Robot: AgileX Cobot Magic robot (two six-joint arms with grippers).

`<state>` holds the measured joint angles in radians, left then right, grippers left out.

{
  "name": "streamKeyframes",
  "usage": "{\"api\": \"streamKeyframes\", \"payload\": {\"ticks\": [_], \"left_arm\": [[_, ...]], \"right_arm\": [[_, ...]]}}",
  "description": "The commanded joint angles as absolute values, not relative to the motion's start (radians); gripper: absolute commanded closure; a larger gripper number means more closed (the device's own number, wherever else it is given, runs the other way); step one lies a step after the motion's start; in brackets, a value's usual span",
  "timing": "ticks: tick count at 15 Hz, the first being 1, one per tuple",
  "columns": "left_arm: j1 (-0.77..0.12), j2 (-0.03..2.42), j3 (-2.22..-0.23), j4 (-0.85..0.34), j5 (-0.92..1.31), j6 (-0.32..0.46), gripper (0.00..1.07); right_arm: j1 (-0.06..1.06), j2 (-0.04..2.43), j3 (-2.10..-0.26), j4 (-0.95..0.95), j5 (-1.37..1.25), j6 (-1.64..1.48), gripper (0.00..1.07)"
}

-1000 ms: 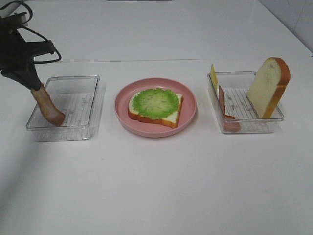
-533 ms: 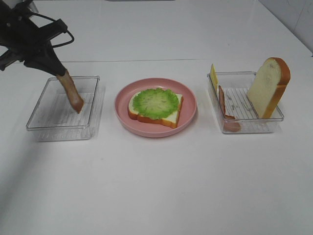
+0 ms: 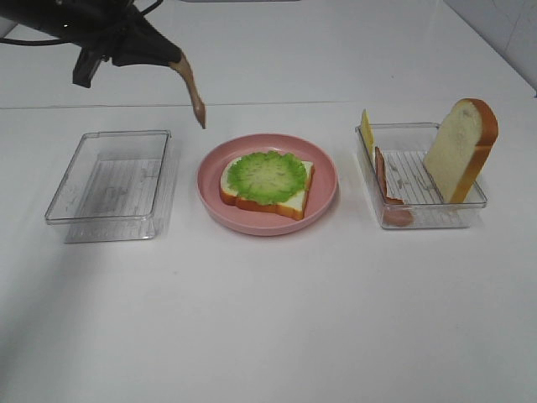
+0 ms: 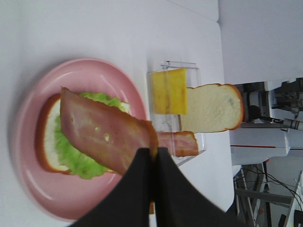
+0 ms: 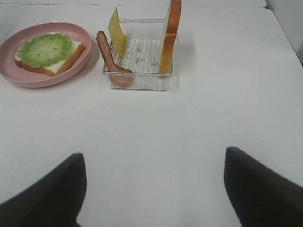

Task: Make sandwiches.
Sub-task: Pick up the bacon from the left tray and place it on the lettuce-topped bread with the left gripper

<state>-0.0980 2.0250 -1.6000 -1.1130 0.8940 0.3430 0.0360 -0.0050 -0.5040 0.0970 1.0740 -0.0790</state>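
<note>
A: Where is the bacon strip (image 3: 191,88)?
B: Pinched tight in the left fingers (image 4: 139,189), up in the air near the pink plate (image 3: 267,228).
A: How to do it well?
B: Go over the lettuce (image 3: 267,175), come low, lay it flat, then let go.
A: Any bumps?
B: No. The clear trays (image 3: 101,221) sit off to the sides. The right fingers (image 5: 52,189) are wide, holding nothing.

We see one white bread slice (image 3: 289,201) with an orange-brown crust lying flat on the pink plate (image 3: 323,164), with a round green lettuce leaf (image 3: 267,176) spread over it. A brown bacon strip (image 3: 193,92) hangs in the air near the plate, pinched at its upper end by the left gripper (image 3: 172,60). In the clear tray (image 3: 436,214) on the right, a second bacon strip (image 3: 384,180), a yellow cheese square (image 3: 367,130) and the other bread slice (image 3: 457,151) stand on edge, leaning.
</note>
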Motion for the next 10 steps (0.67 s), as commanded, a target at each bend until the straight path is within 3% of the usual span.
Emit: {"api": "streamKeyframes", "payload": {"ticks": [1,5,10], "left_arm": [[-0.168,2.022,-1.602,-1.208,0.832,0.398,1.07],[-0.294,2.046,-1.602,-1.316,0.713,0.434,1.07],[-0.391,2.18,-1.602,-1.553,0.699,0.57,1.07]], "right_arm": [[0.03,-0.014,-0.502,0.094,1.061,-0.078,0.31],[0.03,-0.014,-0.502,0.094,1.061,-0.078,0.31],[0.03,-0.014,-0.502,0.094,1.061,-0.078,0.31]]}}
